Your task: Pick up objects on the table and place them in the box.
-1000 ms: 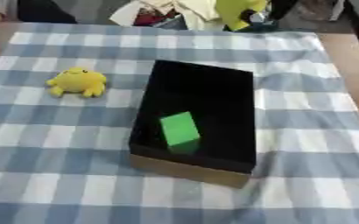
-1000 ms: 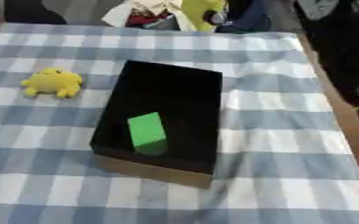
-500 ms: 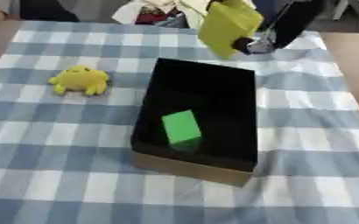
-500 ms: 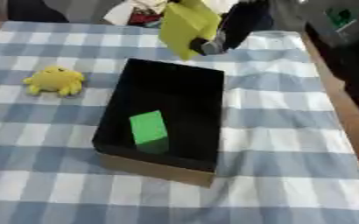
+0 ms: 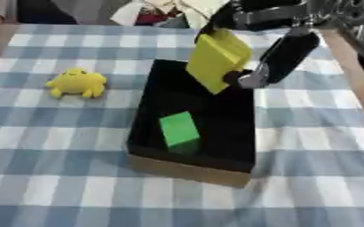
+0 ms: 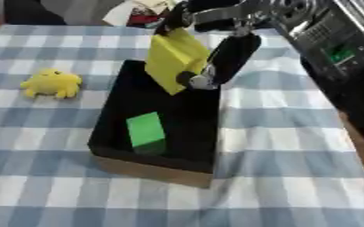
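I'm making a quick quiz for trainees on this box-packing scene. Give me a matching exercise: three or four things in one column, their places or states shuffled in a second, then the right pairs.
Things:
1. yellow block
2. green block
3. yellow plush toy
4. black box

Places or states:
A. lying inside the box
B. on the checked cloth, left of the box
C. held over the box's far end by the right hand
D. open, standing mid-table

Pairs: 1-C, 2-A, 3-B, 4-D

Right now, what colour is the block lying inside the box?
Green block in the black box; clearest in the left eye view.
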